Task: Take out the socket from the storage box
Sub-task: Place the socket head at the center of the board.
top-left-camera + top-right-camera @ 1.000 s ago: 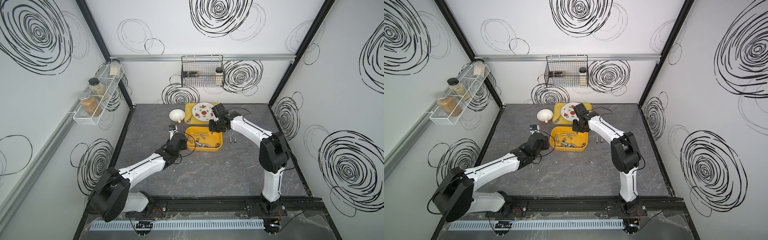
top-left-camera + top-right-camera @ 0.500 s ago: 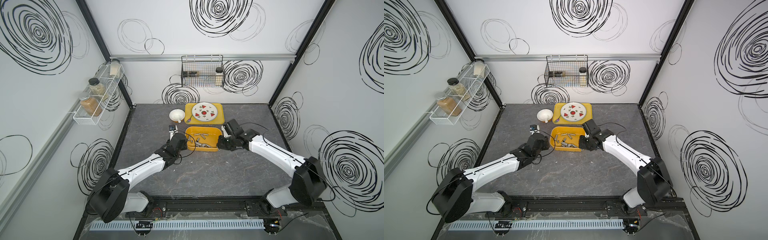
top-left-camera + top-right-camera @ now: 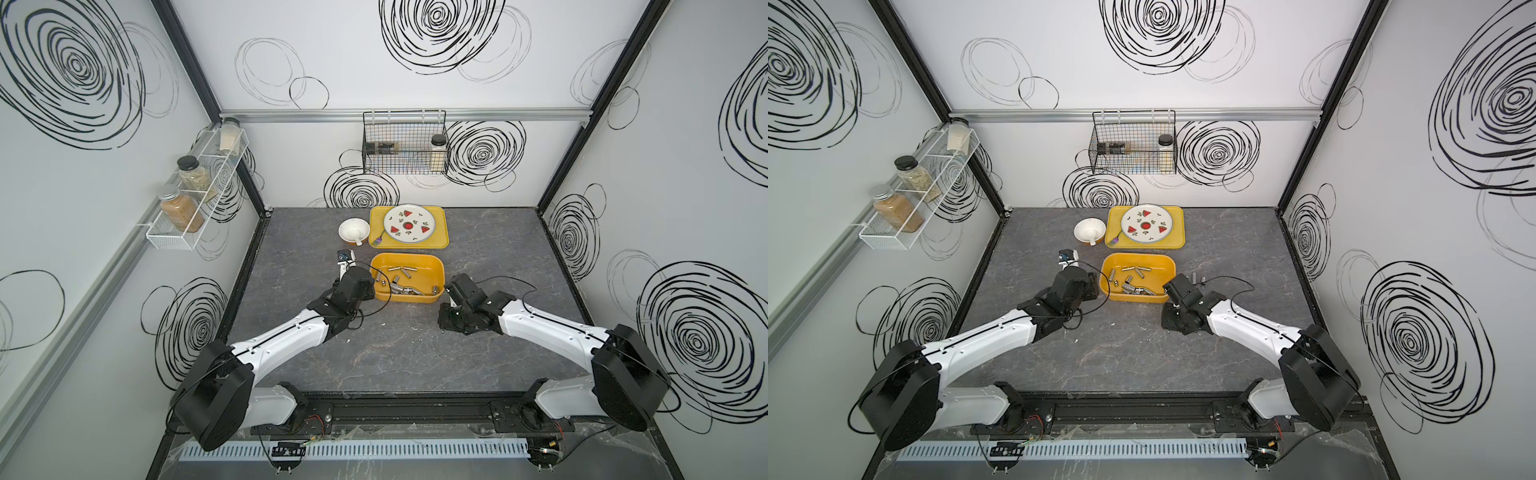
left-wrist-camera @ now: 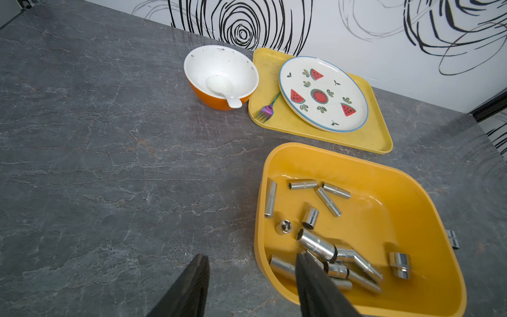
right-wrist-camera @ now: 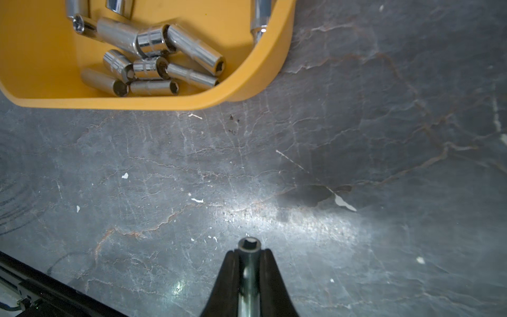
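Right wrist view tells most of it: the right gripper (image 5: 249, 251) has its jaws pinched tight on one slim chrome socket (image 5: 247, 274), whose open end pokes out just past the fingertips. That socket is out of the storage box (image 5: 164, 103) and sits over the bare grey table (image 5: 356, 137), off the box's rounded corner and clearly apart from it. Can't tell if the tip touches the tabletop. A heap of loose sockets (image 5: 175, 46) lies inside the box against that near wall.

Both top views put the right gripper (image 3: 445, 326) (image 3: 1166, 326) on the near side of the storage box (image 3: 407, 255) (image 3: 1138, 255), by its right corner.

Left wrist view: the left gripper (image 4: 251, 256) has its jaws spread and nothing clamped in them. One finger (image 4: 192, 288) is outside the box over the table, and the other finger (image 4: 315, 288) hangs over the inside. So the box's left wall runs through the gap. Whether either finger touches that wall, no idea.

Behind the box there's a flat yellow tray (image 4: 370, 137) carrying a watermelon plate (image 4: 323, 93) and a fork (image 4: 267, 108). Just beside the tray is an orange bowl (image 4: 208, 100) with a white spoon (image 4: 223, 89) in it. In a top view, a spare pair of sockets (image 3: 1198, 277) lies on the table right of the box.
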Action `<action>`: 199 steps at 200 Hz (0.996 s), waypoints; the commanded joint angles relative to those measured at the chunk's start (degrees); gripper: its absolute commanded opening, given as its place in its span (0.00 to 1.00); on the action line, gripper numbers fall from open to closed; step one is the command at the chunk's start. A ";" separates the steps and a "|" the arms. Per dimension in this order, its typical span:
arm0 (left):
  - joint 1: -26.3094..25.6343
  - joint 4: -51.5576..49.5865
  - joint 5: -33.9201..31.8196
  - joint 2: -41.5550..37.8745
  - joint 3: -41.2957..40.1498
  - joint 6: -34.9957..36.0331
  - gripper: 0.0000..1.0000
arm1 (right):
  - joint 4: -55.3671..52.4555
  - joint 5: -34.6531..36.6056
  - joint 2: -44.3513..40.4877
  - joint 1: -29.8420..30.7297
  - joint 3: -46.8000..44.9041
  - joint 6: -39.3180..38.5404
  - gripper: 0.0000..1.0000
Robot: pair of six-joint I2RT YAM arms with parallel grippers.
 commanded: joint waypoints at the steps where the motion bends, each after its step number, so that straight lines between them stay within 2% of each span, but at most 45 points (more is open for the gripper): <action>1: -0.30 0.20 -1.06 -1.35 -0.61 0.05 0.58 | 4.22 0.67 4.57 0.30 1.30 0.16 0.11; 92: -0.64 0.22 -1.33 -1.76 -0.61 0.29 0.59 | 5.61 1.64 11.38 0.30 2.06 -1.07 0.12; 199: -0.72 0.13 -1.47 -1.19 -0.41 0.31 0.59 | 5.80 2.62 12.61 0.30 1.04 -1.27 0.20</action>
